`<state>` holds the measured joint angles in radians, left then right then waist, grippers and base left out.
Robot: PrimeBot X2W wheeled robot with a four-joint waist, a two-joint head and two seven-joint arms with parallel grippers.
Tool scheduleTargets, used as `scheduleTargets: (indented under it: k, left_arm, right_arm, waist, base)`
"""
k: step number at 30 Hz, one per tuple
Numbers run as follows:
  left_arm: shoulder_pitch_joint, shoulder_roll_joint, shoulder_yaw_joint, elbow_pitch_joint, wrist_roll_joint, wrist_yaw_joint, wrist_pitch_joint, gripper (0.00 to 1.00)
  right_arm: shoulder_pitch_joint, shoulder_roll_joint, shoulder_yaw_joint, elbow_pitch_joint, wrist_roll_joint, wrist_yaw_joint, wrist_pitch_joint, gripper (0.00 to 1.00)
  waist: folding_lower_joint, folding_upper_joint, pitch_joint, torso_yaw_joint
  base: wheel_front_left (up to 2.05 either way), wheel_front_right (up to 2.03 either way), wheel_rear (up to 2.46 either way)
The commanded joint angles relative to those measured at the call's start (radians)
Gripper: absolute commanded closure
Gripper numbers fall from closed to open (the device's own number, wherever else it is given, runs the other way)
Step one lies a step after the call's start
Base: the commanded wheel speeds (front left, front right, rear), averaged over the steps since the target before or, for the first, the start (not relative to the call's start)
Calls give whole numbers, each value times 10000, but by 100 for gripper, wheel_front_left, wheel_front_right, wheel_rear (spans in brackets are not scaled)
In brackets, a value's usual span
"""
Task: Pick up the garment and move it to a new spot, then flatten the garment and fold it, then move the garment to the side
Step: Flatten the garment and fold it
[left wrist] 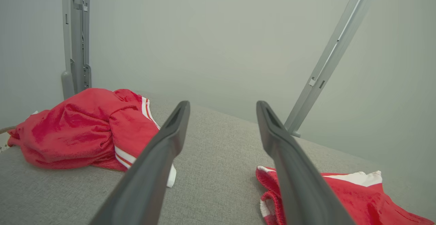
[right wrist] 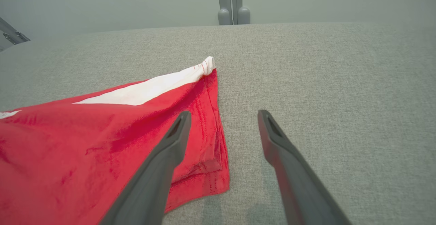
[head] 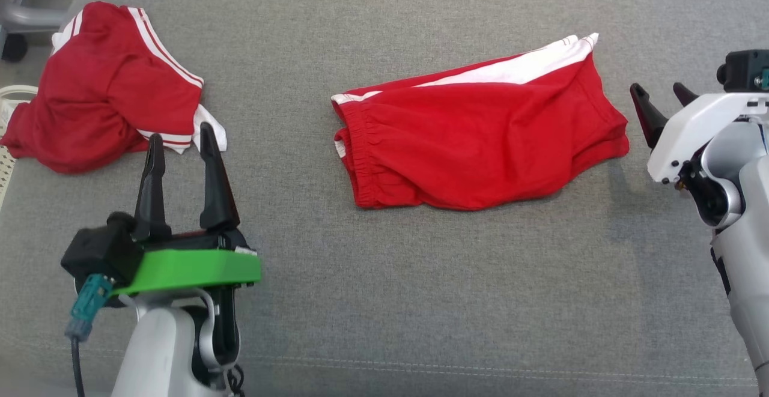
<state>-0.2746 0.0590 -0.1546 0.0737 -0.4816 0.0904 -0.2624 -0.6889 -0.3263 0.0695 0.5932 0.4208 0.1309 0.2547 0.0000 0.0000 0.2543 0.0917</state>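
The garment (head: pixel 480 139), red shorts with a white side stripe, lies folded in the middle of the grey padded surface (head: pixel 384 301). My left gripper (head: pixel 181 136) stands open at the lower left, apart from the garment, with nothing between its fingers. In the left wrist view the open left gripper (left wrist: pixel 223 106) points between the two red pieces, with the garment (left wrist: pixel 357 191) at lower right. My right gripper (head: pixel 658 90) is open just off the garment's right edge. The right wrist view has the right gripper (right wrist: pixel 224 114) straddling the garment's hem corner (right wrist: pixel 211 150) from above, not touching it.
A second red garment (head: pixel 108 84) with white stripes lies crumpled at the far left, just beyond my left fingertips. A white basket rim (head: pixel 12 93) sits past the left edge. Grey metal frame posts (left wrist: pixel 76 37) stand behind the surface.
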Motion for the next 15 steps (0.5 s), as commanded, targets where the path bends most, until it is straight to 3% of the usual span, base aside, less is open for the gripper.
scheduleTargets:
  k: [1,15]
  left_arm:
    - [503,-7,137,-263,461,-125,-27,0]
    - [2404,-72,175,-958,2617,-555,-29,0]
  right_arm:
    - [282,62,-128,90,-44,-5,-120,0]
    - [483,628,-1188,1435,-425,-3,-696,0]
  waist:
    - [0,0,-156,-2]
    - [0,0,27,330]
  base:
    - [0,0,0]
    - [0,0,0]
